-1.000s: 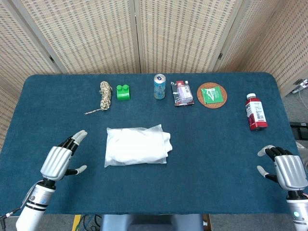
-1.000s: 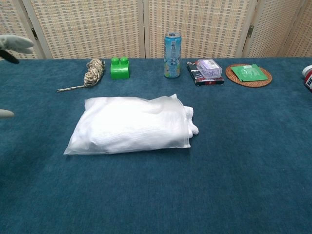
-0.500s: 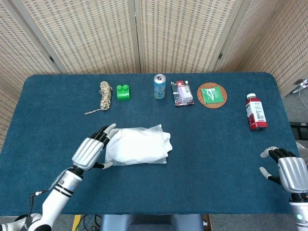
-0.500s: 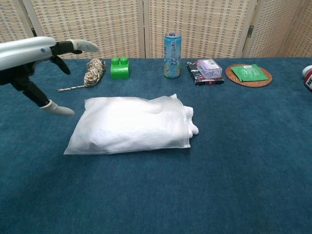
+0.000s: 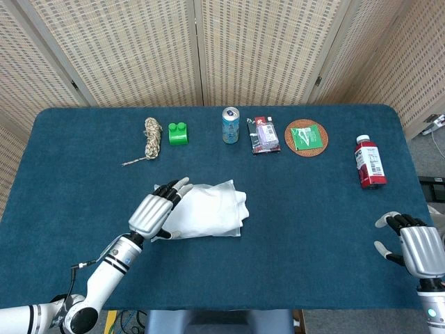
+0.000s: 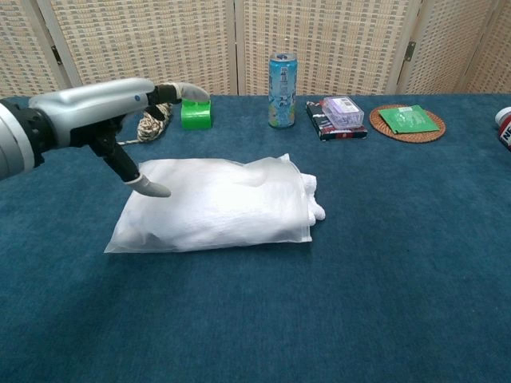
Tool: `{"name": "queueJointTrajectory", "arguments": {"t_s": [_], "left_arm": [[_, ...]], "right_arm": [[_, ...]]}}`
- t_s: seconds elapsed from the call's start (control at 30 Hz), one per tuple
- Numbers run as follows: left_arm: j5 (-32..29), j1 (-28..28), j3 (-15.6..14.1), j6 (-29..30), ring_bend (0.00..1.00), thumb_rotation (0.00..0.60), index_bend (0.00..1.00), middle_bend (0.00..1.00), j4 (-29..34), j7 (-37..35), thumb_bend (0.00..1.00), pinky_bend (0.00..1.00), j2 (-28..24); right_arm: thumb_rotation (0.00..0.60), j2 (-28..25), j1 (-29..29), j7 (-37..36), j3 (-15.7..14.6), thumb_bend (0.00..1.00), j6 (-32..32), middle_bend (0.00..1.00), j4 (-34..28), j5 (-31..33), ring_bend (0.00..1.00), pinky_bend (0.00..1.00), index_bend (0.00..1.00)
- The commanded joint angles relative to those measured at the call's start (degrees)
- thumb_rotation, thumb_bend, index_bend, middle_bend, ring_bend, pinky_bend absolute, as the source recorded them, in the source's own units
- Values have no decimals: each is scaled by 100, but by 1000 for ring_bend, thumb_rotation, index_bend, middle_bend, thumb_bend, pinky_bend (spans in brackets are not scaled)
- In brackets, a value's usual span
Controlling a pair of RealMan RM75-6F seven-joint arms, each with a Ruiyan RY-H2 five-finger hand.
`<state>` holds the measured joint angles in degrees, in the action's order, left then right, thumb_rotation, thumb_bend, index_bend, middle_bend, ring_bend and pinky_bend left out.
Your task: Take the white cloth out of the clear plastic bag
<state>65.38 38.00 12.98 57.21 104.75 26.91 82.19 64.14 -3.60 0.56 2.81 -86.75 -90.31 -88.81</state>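
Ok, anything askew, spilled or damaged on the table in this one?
Nothing spilled or damaged. Only oddity: the white cloth pokes out of the clear plastic bag at its open right end. The can stands upright; the red bottle lies near the right edge.

Clear plastic bag (image 6: 209, 211): one thin, see-through pouch, lying flat on the blue surface (image 6: 383, 263), long side running left to right; slightly puffed and wrinkled; sealed edge seen at the left, mouth at the right.
White cloth (image 6: 313, 199): folded white fabric, held almost wholly inside the bag and filling it; a small rounded fold is seen sticking out of the open right end.
Position: near the middle of the surface, left of centre in the head view (image 5: 208, 209).
Contact: the bag's left end is overlapped by the left robot hand (image 5: 156, 212); contact cannot be confirmed.
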Motion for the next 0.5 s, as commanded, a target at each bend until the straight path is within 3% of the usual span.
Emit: {"name": "queueJointTrajectory", "arguments": {"t_s": [0.03,0.5], "left_arm": [[-224,161,-48,-163,0,600,0,0,-161,116,0,98,89],[-1218,711,-22,-403,0,600,0,0,-595,398,0,21,425]], "right_arm": [[600,16,-25,23,3,131,29,410,-13,-11,396,525,471],[600,79,-70,53,-23,131,121,410,-13,-15,396,525,470]]}}
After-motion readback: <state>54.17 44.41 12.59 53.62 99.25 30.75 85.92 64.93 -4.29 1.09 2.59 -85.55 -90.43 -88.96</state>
